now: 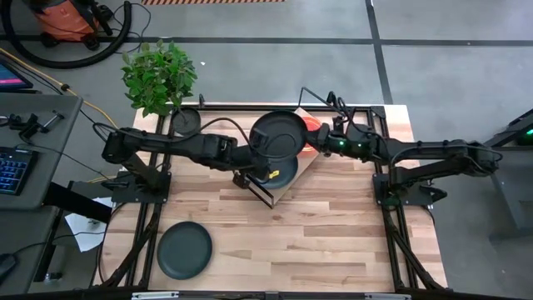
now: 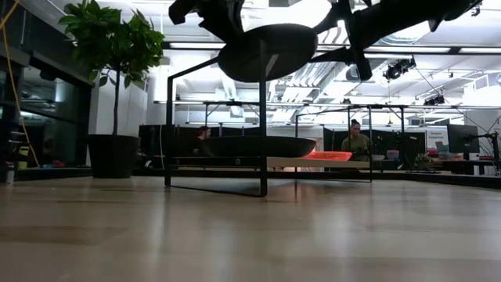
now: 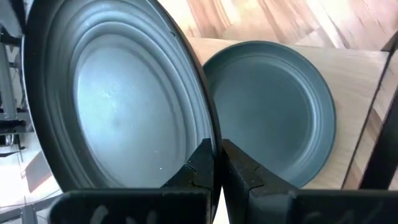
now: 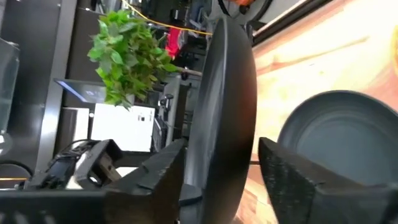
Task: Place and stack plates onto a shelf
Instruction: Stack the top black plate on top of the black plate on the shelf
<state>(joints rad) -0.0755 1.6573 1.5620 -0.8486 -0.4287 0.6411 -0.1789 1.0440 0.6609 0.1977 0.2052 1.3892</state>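
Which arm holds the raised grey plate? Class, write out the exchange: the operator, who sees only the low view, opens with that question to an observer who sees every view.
Observer: The left gripper holds it. The left wrist view shows its fingers pinched on the rim of the raised plate.
Operator: What is the right one doing?
Observer: The right gripper is open, with one finger on each side of that plate's rim, on the side away from the left gripper.
Operator: Is there a plate I can't see?
Observer: Yes. Another grey plate lies flat on the table on the left arm's side.
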